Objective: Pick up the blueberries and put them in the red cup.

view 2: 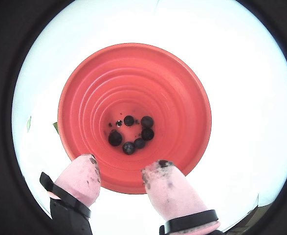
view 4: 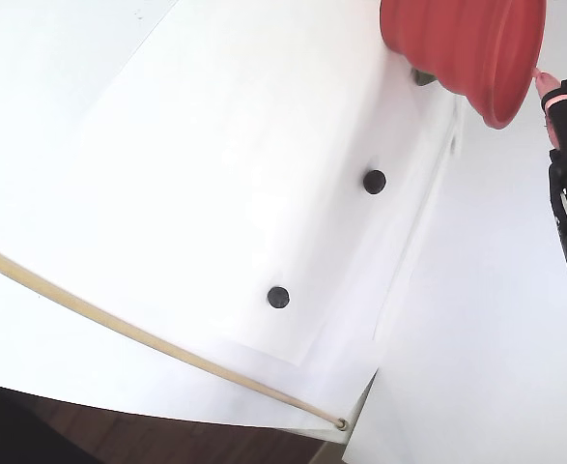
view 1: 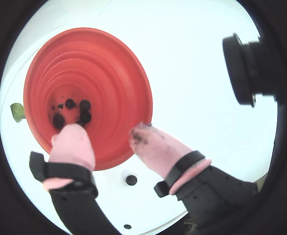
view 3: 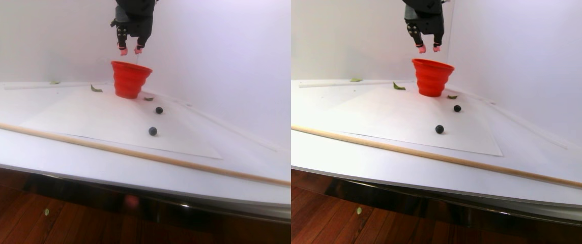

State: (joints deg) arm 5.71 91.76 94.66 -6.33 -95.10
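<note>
White table carries two small round blue-black blueberries near the ribbed red plastic cup, so the pink-tipped pincer, parted and empty above it, should descend squarely over one.

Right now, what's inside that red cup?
The red cup holds several dark blueberries clustered on its bottom, about six in a wrist view, plus small dark specks. The open tool hovers above the rim and covers part of the near wall.

Black printed arm with two fingers wrapped in pink covers, tips smudged dark, each cover cinched by a black band further back.
</note>
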